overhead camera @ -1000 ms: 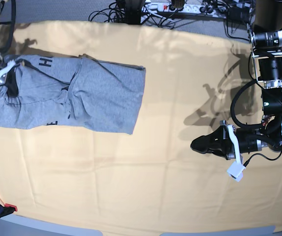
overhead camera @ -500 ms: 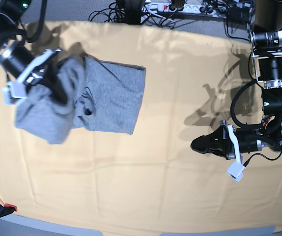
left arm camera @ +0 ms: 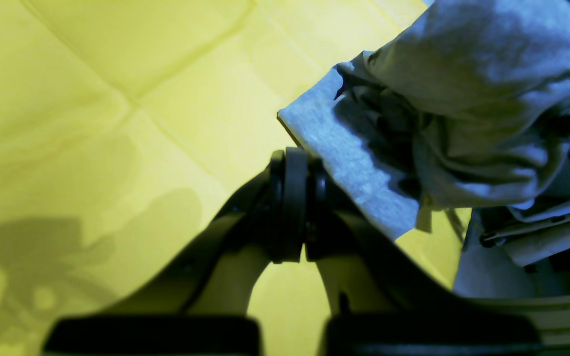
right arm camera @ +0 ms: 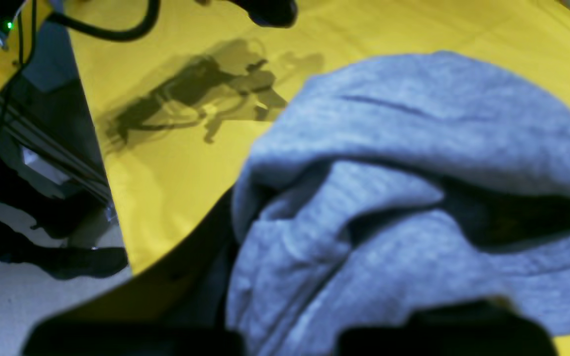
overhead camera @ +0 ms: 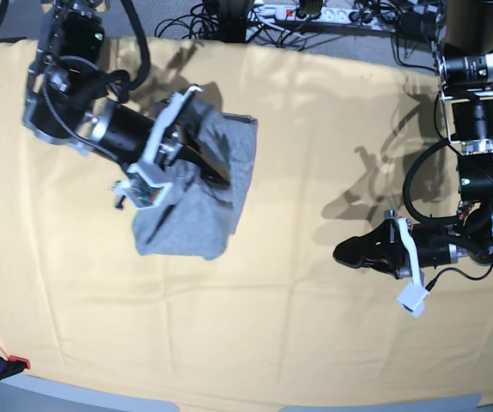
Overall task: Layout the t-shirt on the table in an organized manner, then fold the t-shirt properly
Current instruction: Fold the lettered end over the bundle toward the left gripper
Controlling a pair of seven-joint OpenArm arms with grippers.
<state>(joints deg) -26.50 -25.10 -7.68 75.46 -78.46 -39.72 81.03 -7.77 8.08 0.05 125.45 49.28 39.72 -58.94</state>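
The heather-grey t-shirt (overhead camera: 197, 215) lies doubled over on the pale yellow-orange table (overhead camera: 298, 326), left of centre. My right gripper (overhead camera: 215, 167) is shut on a raised bunch of its fabric. That bunch (right arm camera: 389, 207) fills much of the right wrist view and partly hides the fingers. No lettering shows. My left gripper (overhead camera: 343, 251) hovers shut and empty over bare cloth at the right, well apart from the shirt. In the left wrist view its closed fingers (left arm camera: 292, 158) point toward the t-shirt's flat corner (left arm camera: 349, 153), with the lifted folds above it.
A power strip with tangled cables (overhead camera: 307, 13) runs along the far edge. A red-tipped clamp (overhead camera: 15, 360) sits at the front left corner. The table's left edge and the floor (right arm camera: 42, 277) show in the right wrist view.
My right arm has swung rightward, carrying the shirt's left part up and over the right part. The shirt went from spread wide to a compact doubled pile. The left arm has not moved.
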